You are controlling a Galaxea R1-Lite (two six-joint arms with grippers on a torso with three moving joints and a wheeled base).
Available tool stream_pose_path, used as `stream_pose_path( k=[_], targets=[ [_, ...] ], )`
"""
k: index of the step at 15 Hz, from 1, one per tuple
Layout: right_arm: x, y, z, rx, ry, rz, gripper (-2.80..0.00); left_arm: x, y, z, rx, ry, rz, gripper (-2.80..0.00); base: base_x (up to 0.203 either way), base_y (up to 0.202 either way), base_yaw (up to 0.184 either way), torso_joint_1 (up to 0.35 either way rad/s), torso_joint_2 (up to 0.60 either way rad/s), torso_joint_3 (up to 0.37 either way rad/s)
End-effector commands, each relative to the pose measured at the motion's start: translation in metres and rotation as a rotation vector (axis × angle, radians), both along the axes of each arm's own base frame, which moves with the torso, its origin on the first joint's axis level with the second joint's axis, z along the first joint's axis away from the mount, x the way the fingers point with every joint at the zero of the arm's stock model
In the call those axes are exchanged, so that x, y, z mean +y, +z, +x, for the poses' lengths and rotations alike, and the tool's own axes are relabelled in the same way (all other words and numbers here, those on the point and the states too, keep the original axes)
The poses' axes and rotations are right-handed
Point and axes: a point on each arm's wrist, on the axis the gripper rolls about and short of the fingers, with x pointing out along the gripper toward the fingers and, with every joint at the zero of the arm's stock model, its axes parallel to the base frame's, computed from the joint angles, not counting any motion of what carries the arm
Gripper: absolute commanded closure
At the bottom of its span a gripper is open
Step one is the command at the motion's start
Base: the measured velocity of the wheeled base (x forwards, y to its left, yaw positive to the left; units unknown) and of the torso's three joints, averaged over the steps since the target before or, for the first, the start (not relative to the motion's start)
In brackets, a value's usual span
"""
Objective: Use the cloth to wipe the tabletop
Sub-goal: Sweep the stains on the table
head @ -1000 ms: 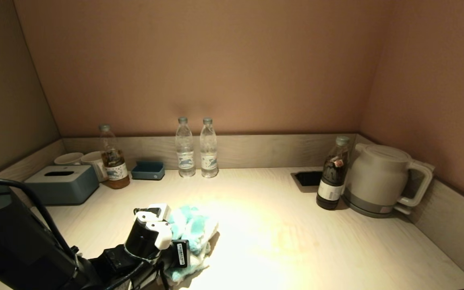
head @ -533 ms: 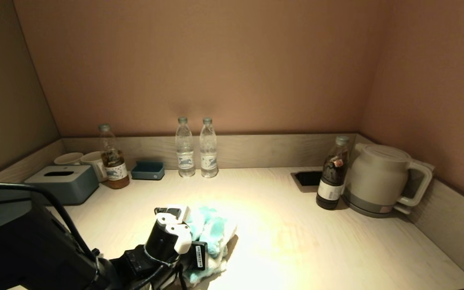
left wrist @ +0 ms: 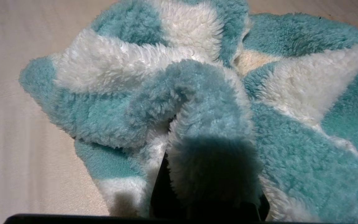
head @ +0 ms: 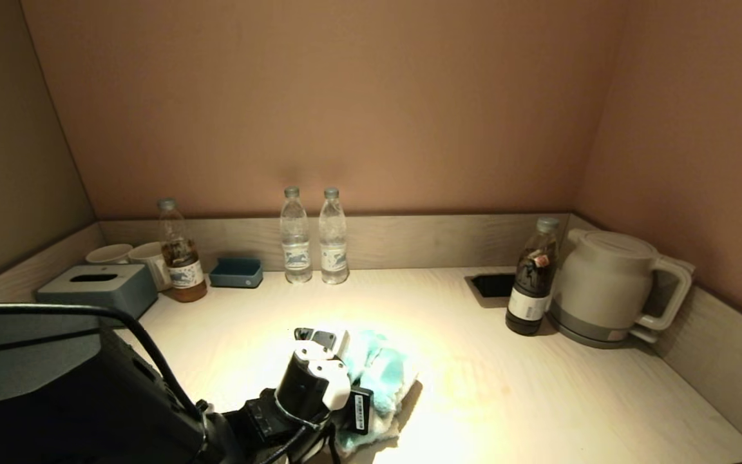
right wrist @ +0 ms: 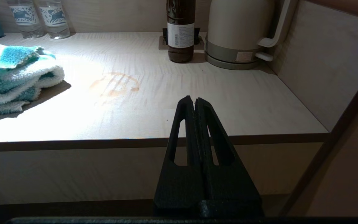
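Note:
The teal and white striped cloth point(head: 385, 372) lies bunched on the pale tabletop point(head: 558, 393), left of centre near the front. My left gripper point(head: 353, 385) is shut on the cloth, pressing it onto the surface. In the left wrist view the cloth point(left wrist: 197, 93) fills the frame and a fold hides the fingers. A faint orange-brown ring stain point(right wrist: 116, 83) marks the tabletop just right of the cloth point(right wrist: 14, 74). My right gripper point(right wrist: 195, 101) is shut and empty, parked above table height in front of the counter's front edge.
A beige kettle point(head: 609, 290) and dark bottle point(head: 531, 283) stand back right by a dark cutout point(head: 492, 285). Two water bottles point(head: 297, 238) stand at the back centre. A tea bottle point(head: 181, 258), blue tray point(head: 237, 272), cups point(head: 127, 254) and tissue box point(head: 97, 290) sit back left.
My left gripper has slid the cloth to the right across the tabletop, towards the stain. The right arm has not moved.

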Motion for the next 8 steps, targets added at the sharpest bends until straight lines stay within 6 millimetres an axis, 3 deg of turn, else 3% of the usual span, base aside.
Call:
stream_pose_path(
  k=[1, 3, 8],
  targets=[
    [0.0, 0.0, 0.0, 0.0, 0.001, 0.0, 0.0, -0.01, -0.004, 0.001, -0.009, -0.014, -0.004, 0.0, 0.0, 0.0, 0.0, 0.0, 0.0, 0.0],
    [0.0, 0.0, 0.0, 0.0, 0.001, 0.0, 0.0, -0.029, -0.011, -0.005, -0.021, -0.064, 0.003, 0.0, 0.0, 0.0, 0.0, 0.0, 0.0, 0.0],
    [0.0, 0.0, 0.0, 0.0, -0.001, 0.0, 0.0, -0.053, -0.002, -0.012, -0.07, -0.132, -0.016, 0.0, 0.0, 0.0, 0.0, 0.0, 0.0, 0.0]
  ],
)
